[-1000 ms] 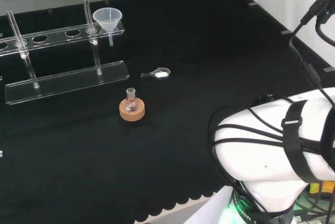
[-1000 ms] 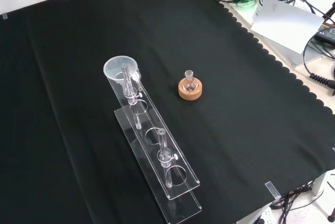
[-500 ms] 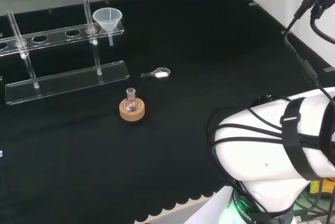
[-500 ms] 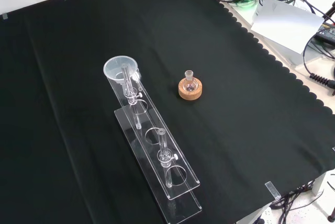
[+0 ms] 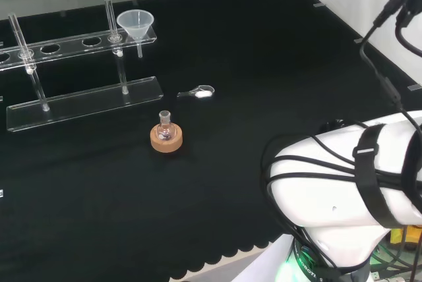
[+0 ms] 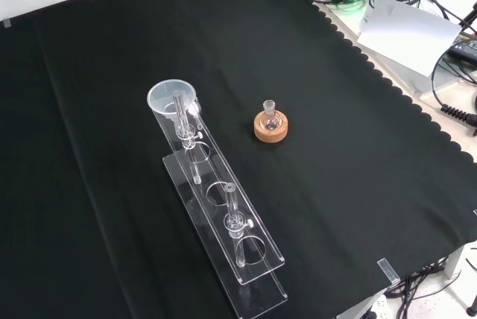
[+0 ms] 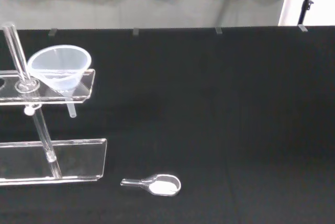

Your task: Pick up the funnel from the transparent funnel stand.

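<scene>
In the head view you see the funnel (image 5: 135, 24) seated upright in the end hole of the clear stand (image 5: 79, 101), at the right end of its upper shelf, its spout hanging down through the hole. Just to the right of the stand's base, a small clear spoon (image 5: 198, 91) with white powder in its bowl lies on the black cloth (image 5: 264, 64). Nearer to you a little flask (image 5: 165, 126) sits in a cork ring (image 5: 165, 140). The arm's white link (image 5: 343, 190) stands at the right.

In the front view you find the funnel (image 6: 173, 98) at the far end of the stand (image 6: 223, 222), and the flask (image 6: 270, 115) on its cork ring (image 6: 270, 127) stands apart to the right of it.

In the wrist view the funnel (image 7: 59, 68) rests in the stand (image 7: 47, 158), and the spoon (image 7: 154, 184) lies on the cloth near the base. You cannot tell how the hand's fingers are set.
</scene>
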You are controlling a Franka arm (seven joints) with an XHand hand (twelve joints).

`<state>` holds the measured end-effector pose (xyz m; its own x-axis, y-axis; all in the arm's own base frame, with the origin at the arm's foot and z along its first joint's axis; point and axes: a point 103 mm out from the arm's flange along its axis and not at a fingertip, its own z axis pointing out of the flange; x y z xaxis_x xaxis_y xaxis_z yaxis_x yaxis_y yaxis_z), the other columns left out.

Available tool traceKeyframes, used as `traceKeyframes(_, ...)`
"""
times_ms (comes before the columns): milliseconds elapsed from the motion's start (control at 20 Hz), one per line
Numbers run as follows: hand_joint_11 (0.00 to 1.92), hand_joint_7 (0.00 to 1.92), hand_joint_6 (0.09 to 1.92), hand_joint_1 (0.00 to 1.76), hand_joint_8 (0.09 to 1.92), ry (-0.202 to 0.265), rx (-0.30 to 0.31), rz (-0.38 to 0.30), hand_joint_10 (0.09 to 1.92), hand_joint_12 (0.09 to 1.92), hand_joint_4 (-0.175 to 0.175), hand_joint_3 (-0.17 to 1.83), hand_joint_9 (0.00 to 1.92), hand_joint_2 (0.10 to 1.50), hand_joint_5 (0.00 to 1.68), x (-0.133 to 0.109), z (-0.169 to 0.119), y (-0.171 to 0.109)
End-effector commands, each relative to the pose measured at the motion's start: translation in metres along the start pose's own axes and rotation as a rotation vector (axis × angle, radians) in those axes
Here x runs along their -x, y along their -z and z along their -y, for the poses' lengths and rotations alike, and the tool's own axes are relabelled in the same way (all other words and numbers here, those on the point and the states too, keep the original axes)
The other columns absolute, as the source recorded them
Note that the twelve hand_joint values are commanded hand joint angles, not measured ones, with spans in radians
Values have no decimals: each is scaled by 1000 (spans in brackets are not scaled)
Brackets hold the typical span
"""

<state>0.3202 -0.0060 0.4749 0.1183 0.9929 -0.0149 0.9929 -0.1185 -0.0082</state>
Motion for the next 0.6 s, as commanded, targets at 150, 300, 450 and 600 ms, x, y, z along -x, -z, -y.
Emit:
traceKeyframes(150,106,101,87,0,439,6,-76,11,594,1323,23,291,276,1224,279,8,-81,-51)
traceKeyframes(300,104,103,87,0,442,23,-81,22,594,1325,22,290,278,1218,278,-8,-111,-57)
traceKeyframes(450,103,106,87,0,445,43,-117,36,594,1327,22,290,279,1213,278,-41,-139,-64)
traceKeyframes(600,100,109,87,0,448,70,-148,55,593,1330,20,289,280,1209,276,-77,-161,-76)
